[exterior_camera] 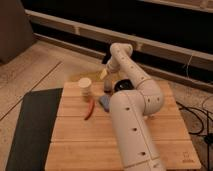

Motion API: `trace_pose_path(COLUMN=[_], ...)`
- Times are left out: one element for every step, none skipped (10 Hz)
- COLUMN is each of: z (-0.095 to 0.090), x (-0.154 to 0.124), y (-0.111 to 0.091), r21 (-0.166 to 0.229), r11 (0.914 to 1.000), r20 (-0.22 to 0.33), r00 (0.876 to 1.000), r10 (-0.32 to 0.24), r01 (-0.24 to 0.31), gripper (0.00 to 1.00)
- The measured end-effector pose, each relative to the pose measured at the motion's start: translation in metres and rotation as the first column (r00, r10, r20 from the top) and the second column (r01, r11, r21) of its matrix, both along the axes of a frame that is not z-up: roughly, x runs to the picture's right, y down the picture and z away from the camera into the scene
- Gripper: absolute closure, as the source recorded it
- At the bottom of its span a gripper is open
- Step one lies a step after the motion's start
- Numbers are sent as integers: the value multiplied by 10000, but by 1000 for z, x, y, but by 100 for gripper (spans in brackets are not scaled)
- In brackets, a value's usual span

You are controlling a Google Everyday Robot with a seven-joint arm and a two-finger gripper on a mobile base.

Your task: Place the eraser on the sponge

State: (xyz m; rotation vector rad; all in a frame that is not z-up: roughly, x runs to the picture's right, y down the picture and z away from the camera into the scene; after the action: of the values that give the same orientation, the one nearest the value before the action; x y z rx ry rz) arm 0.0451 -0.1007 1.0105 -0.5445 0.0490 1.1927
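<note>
Tool: held over far edge of desk; grip state not discernible. Sponge: partly hidden by arm; eraser in view. Risk: placement misjudged through occlusion.

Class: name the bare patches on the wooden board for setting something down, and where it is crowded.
Free: the near left of the board, between the red chili piece and the dark mat; also the right edge beyond the arm. Crowded: the far middle, where cream cylinder, sponge, bowl and gripper cluster.
</note>
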Motion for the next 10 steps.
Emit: trace_pose_path(z=[-1, -4, -8, -11, -15, -18, -19, -21, -21, -21], x=[6, 8, 6, 3, -2, -5, -9, -17, -19, -21], y=[-14, -18, -13, -4, 14, 31, 43, 56, 63, 67], r21=[741, 1230, 1525, 1595, 1520, 1345, 1206, 1053, 926, 836], r11=[9971, 9920, 9878, 9867, 9878, 9899, 9911, 9921, 9934, 9946], r20=[-22, 13, 137, 247, 360, 393, 430, 472, 461, 430], r00=[9998, 9995, 9993, 9991, 9986, 9979, 9971, 9962, 9963, 9970], r10=[-198, -301, -350, -349, -393, -513, -622, -735, -725, -650], r01=[199, 298, 325, 305, 334, 456, 566, 682, 680, 612], gripper=[35, 35, 35, 35, 35, 35, 35, 35, 35, 35])
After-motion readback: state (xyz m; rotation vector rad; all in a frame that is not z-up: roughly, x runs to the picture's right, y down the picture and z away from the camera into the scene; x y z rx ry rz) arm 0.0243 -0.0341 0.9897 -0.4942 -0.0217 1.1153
